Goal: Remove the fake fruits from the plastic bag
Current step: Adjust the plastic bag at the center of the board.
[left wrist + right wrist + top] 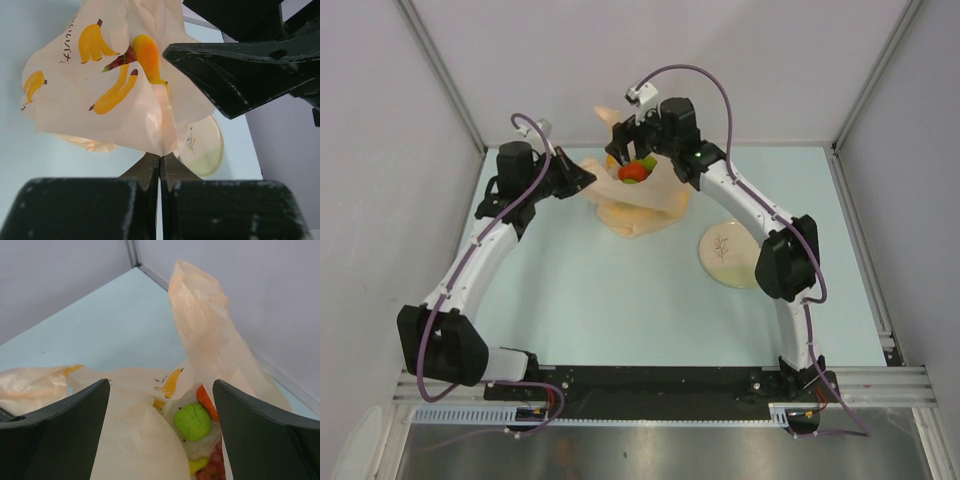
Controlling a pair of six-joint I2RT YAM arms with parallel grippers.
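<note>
Pale blue table point(570, 300), grey walls point(380, 150). Crinkly peach plastic bag point(645, 205) sits at the far middle, left gripper point(160, 161) pinched on its fold; right gripper point(161, 390) spread wide above glossy fake fruits point(192, 421) inside.

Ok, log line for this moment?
left tool: shut on bag | right tool: open at bag mouth | fruits: in bag

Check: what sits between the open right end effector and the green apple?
Right wrist view: nothing covers the green apple; the plastic bag mouth gapes there, with one fold bulging beside it.
</note>
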